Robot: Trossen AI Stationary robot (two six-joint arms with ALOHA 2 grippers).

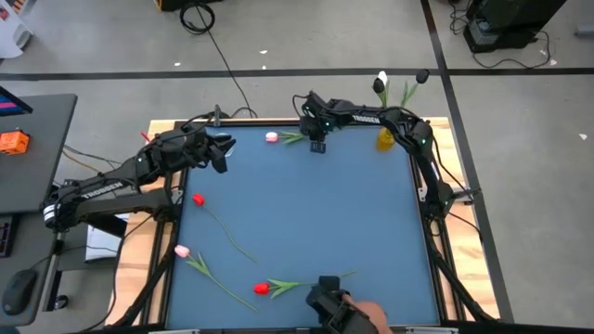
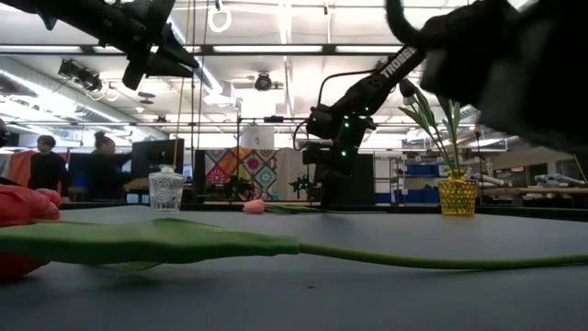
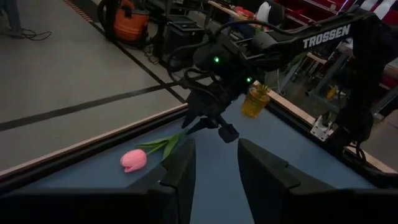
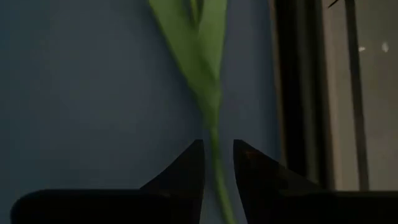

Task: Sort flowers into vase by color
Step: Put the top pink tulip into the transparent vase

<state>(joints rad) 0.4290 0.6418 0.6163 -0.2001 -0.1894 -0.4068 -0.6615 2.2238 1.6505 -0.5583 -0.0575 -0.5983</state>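
The right gripper is down at the far edge of the blue table. Its two fingers are on either side of the thin green stem of the pink tulip. There is only a small gap between the fingers. The stem runs right through that gap. I cannot tell if the fingers are pinching it yet or just about to. Past the fingertips the stem widens into long green leaves. The pink head lies farther out, beyond the leaves.

The tulip looks very light and bendy. The stem is skinny and could slip or twist, so the bare stem near the leaves looks like a good place to hold. The head looks soft, so it should not be squeezed.

Off to one side of this gripper stands the yellow vase at the table's far corner, with a white tulip and a black tulip already in it.

The left gripper hangs above the table, well apart from the pink tulip, and points toward it. Its fingers are a little apart with nothing between them.

Nearer the front lie a red tulip, another pink tulip and another red tulip.
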